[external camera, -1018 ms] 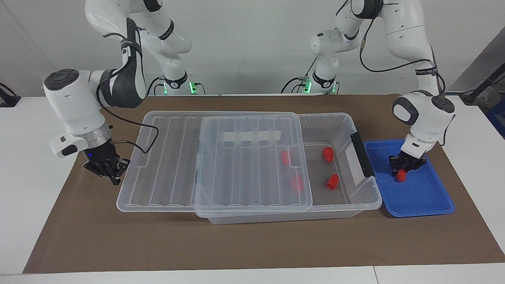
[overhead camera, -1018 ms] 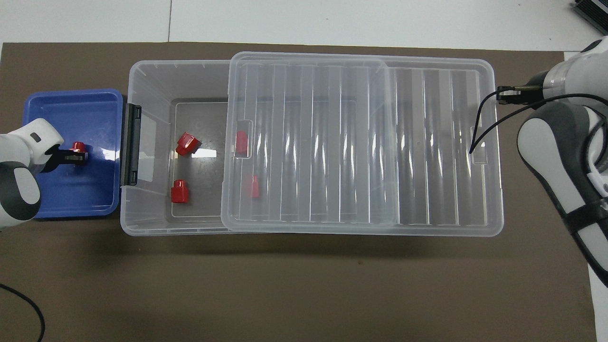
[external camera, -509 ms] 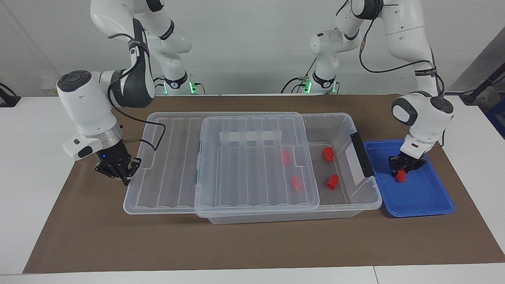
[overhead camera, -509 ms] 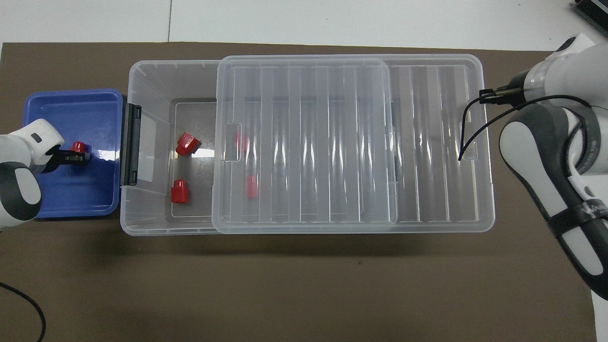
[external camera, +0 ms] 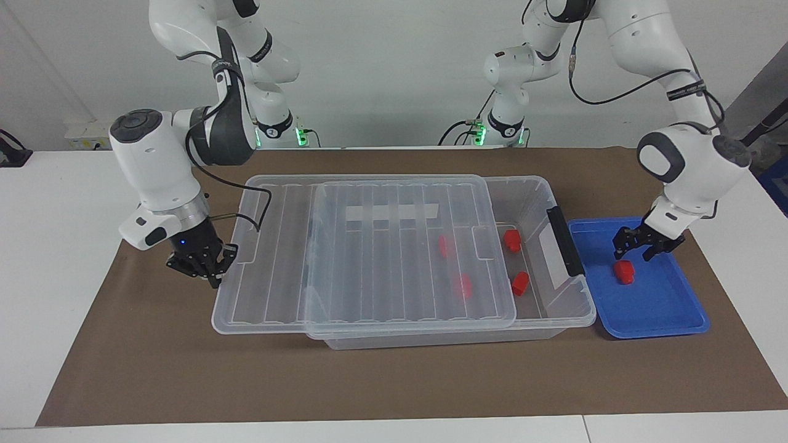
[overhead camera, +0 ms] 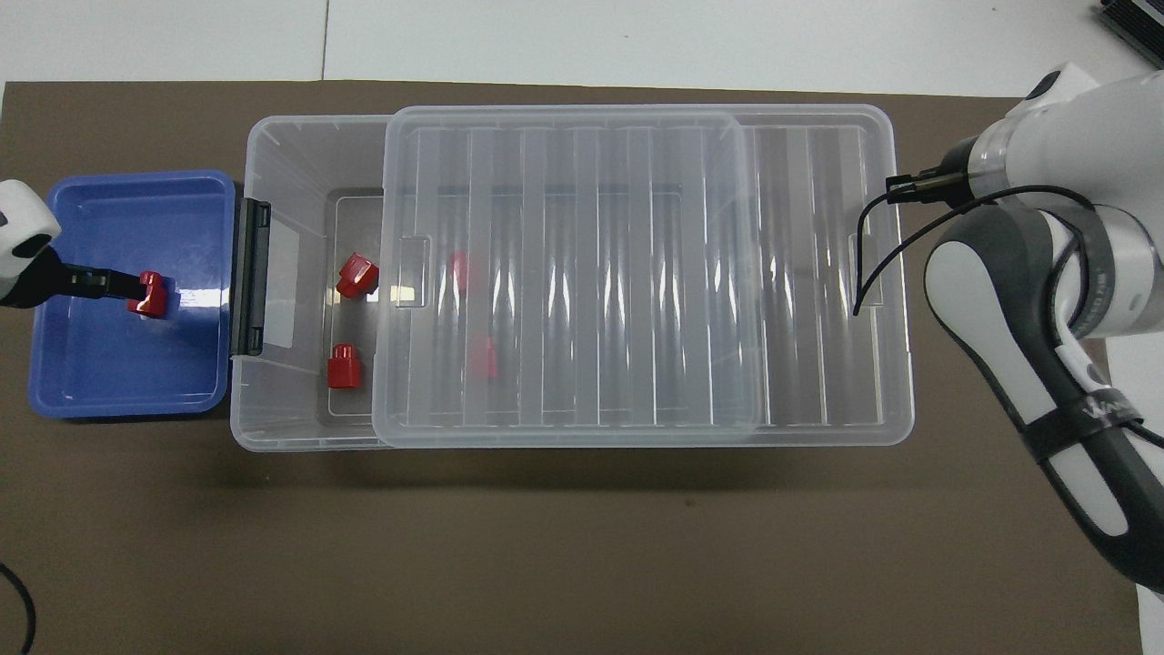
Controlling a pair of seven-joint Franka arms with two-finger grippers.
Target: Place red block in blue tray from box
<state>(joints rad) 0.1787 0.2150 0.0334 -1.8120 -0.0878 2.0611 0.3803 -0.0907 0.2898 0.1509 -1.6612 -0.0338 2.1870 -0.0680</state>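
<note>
The clear box (external camera: pixel 530 192) (overhead camera: pixel 273 150) lies mid-table, its ribbed lid (external camera: pixel 381 258) (overhead camera: pixel 637 273) covering most of it and overhanging toward the right arm's end. Two red blocks (external camera: pixel 511 240) (external camera: pixel 520 283) lie in the uncovered part and two more (external camera: pixel 444 245) (external camera: pixel 463 286) show through the lid. One red block (external camera: pixel 623 271) (overhead camera: pixel 150 294) lies in the blue tray (external camera: pixel 665 307) (overhead camera: pixel 118 382). My left gripper (external camera: pixel 634 252) (overhead camera: pixel 127 284) is open just above that block, apart from it. My right gripper (external camera: pixel 206 271) is shut on the lid's end rim.
The box's black clip handle (external camera: pixel 563 240) (overhead camera: pixel 250 277) stands between the open part of the box and the tray. A brown mat (external camera: pixel 394 381) covers the table, with white table around it. A cable from the right arm hangs over the lid's end.
My left gripper opened and lifted off the red block, which stays in the tray. My right gripper slid the lid toward the left arm's end, covering more of the box.
</note>
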